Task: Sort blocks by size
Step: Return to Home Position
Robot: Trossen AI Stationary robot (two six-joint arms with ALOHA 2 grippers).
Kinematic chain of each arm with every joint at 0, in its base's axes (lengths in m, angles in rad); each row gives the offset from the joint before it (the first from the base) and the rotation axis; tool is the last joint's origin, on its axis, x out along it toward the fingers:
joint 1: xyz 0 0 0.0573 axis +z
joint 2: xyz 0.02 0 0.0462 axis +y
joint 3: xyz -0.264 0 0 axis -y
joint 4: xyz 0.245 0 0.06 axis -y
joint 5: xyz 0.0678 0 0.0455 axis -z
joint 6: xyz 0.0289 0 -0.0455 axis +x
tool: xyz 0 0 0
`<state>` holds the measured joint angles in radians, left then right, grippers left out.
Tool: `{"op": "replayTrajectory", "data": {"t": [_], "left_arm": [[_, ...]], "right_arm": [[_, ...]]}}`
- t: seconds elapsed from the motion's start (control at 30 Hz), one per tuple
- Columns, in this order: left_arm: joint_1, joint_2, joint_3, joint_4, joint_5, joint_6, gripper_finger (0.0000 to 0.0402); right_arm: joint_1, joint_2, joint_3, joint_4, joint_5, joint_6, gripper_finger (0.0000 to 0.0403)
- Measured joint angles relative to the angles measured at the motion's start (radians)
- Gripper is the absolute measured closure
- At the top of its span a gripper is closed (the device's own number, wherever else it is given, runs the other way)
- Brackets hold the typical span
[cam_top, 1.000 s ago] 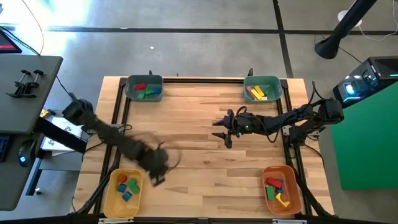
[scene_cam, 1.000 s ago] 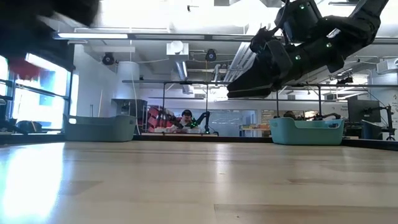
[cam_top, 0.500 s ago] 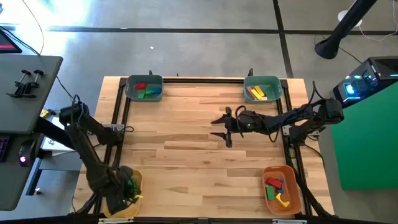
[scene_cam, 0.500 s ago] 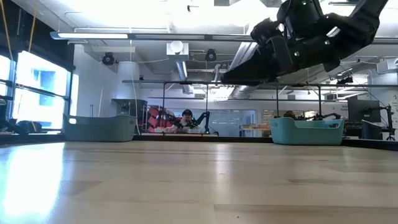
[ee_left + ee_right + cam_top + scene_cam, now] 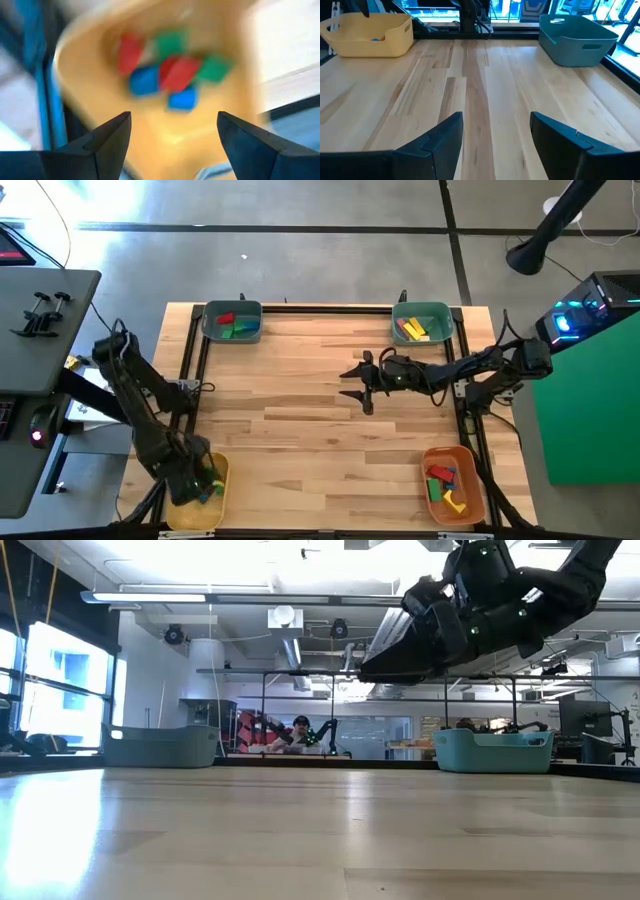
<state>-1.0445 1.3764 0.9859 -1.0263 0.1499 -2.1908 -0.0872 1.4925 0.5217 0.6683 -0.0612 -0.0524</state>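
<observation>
While the right gripper (image 5: 344,384) hovers mid-table, the left gripper (image 5: 173,115) overhangs the yellow bin (image 5: 195,524), all fingers (image 5: 431,145) released.

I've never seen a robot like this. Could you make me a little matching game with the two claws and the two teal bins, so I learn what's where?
Things:
1. left claw
2. right claw
3. left-side teal bin
4. right-side teal bin

Places or states:
a. yellow and pink blocks inside
b. open, above the yellow bin
c. red and green blocks inside
d. open, over the bare table

Pairs: 1-b, 2-d, 3-c, 4-a.
</observation>
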Motion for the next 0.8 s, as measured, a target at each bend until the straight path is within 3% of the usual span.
{"op": "replayTrajectory", "data": {"t": [0.1,0.23,0.3,0.37,0.47,0.53,0.67,0.8], "left_arm": [[0.023,-0.067,0.0,-0.006,-0.288,0.131,0.0124],[0.082,-0.147,0.0,0.002,-0.745,0.481,0.0138],[0.127,-0.182,0.0,0.017,-0.872,0.678,0.0146],[0.182,-0.214,0.0,0.053,-0.924,0.888,0.0156],[0.29,-0.273,-0.022,0.169,-0.914,1.22,0.0176],[0.384,-0.332,-0.09,0.334,-0.85,1.463,0.0195],[0.641,-0.466,-0.309,0.786,-0.529,1.872,0.0242],[0.905,-0.561,-0.528,1.181,-0.267,2.102,0.0282]], "right_arm": [[0.01,-0.03,0.0,-0.024,0.0,0.025,0.0176],[0.012,-0.149,0.0,-0.166,-0.003,0.088,0.0176],[0.011,-0.231,0.0,-0.283,-0.003,0.107,0.0176],[0.009,-0.322,0.0,-0.396,-0.003,0.123,0.0176],[0.008,-0.464,0.0,-0.557,-0.003,0.122,0.0186],[0.006,-0.554,0.0,-0.649,-0.003,0.124,0.0204],[-0.005,-0.704,-0.012,-0.734,-0.062,0.127,0.0265],[-0.013,-0.798,-0.094,-0.625,-0.223,0.119,0.0334]]}}
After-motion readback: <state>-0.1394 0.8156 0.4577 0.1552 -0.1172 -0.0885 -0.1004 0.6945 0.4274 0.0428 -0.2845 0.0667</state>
